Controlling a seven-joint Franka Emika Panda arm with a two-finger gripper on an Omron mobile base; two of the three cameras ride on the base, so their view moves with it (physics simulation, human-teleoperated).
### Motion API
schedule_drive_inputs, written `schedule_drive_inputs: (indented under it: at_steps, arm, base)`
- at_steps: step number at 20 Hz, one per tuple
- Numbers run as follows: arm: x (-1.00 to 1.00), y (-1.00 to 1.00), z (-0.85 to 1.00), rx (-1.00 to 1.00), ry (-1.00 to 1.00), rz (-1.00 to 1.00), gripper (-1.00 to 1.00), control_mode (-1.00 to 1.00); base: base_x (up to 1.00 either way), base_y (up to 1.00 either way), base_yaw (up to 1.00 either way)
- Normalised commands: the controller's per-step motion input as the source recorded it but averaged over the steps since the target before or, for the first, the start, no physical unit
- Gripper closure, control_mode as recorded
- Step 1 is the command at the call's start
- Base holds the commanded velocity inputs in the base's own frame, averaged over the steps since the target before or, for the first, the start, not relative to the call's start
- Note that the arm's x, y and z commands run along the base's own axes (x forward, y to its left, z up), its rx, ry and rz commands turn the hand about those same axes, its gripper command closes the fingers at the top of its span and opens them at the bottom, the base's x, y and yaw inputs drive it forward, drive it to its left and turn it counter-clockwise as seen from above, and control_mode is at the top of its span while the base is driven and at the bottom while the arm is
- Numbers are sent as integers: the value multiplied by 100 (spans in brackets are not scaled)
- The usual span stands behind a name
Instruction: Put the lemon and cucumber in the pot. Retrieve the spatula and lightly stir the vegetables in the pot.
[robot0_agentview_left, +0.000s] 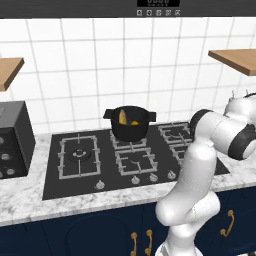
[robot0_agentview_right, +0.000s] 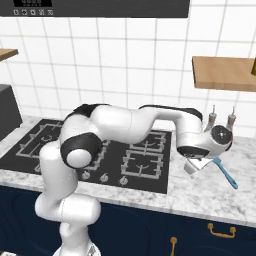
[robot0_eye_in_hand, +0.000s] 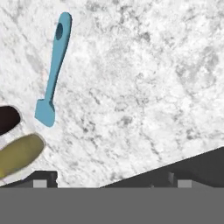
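Note:
The black pot (robot0_agentview_left: 129, 123) stands on the back middle burner of the hob. Inside it lie the yellowish cucumber piece (robot0_agentview_left: 122, 117) and the small round lemon (robot0_agentview_left: 134, 123). The light-blue spatula (robot0_eye_in_hand: 53, 72) lies flat on the marble counter right of the hob, also seen as the spatula (robot0_agentview_right: 226, 173) in the right base view. My gripper (robot0_eye_in_hand: 111, 180) hovers above the counter beside it, open, its fingertips wide apart with nothing between them. The gripper (robot0_agentview_right: 196, 167) points down just left of the spatula's blade end.
Two bottles (robot0_agentview_right: 221, 120) stand near the wall behind the spatula; their lower bodies show at the hand view's left edge. The hob's dark edge (robot0_eye_in_hand: 192, 166) is close by. A toaster oven (robot0_agentview_left: 12, 140) sits at the far left, and wooden shelves (robot0_agentview_right: 225, 72) hang above.

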Motion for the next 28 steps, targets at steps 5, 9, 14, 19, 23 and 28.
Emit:
schedule_drive_inputs:
  at_steps: [5,9,14,19,23,28]
  arm:
    - [0,-80,-3,23,4,-10,-100,-100]
    - [1,-66,0,27,18,-3,-100,-100]
    - [3,-51,-3,24,19,-1,-100,-100]
    - [0,-9,-68,14,6,0,-100,-100]
    - [0,-3,-89,4,-10,0,-100,-100]
    - [20,-3,-59,0,-42,0,-100,-100]
  base:
    - [0,0,0]
    - [0,0,0]
    - [0,0,0]
    - [0,0,0]
    - [0,0,0]
    - [0,0,0]
